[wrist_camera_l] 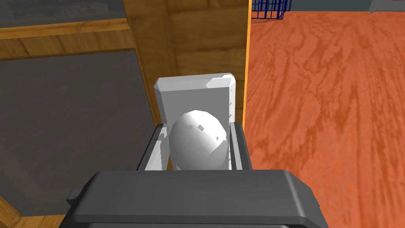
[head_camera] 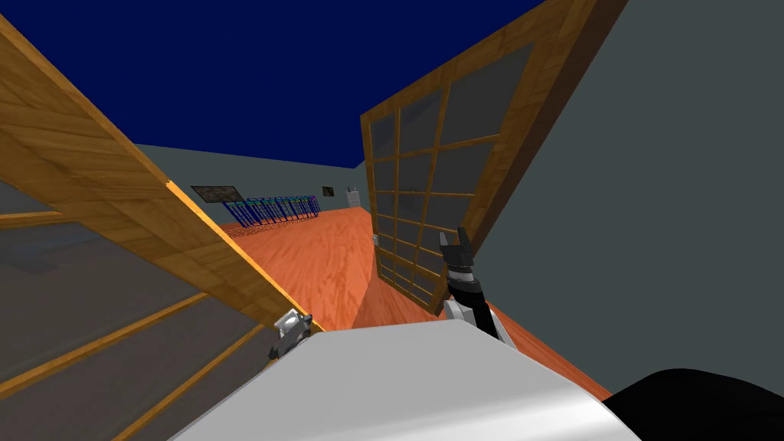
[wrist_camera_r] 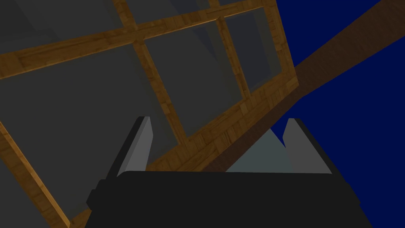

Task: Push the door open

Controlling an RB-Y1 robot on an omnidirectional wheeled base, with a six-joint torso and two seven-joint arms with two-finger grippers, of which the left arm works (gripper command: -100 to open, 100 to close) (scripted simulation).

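A wooden door leaf with grey glass panes stands at my left, its edge just past the handle. A white egg-shaped knob sits on a white backplate near that edge. My left gripper is shut on the knob, fingers pressing its sides. The knob and hand appear small in the head view. A second paned wooden leaf stands swung open at the right. My right gripper is raised in front of this leaf, open with nothing between its fingers.
An orange wooden floor runs through the gap between the two leaves into a room. A blue wire rack and a dark picture are at the far wall. A grey wall rises close on my right.
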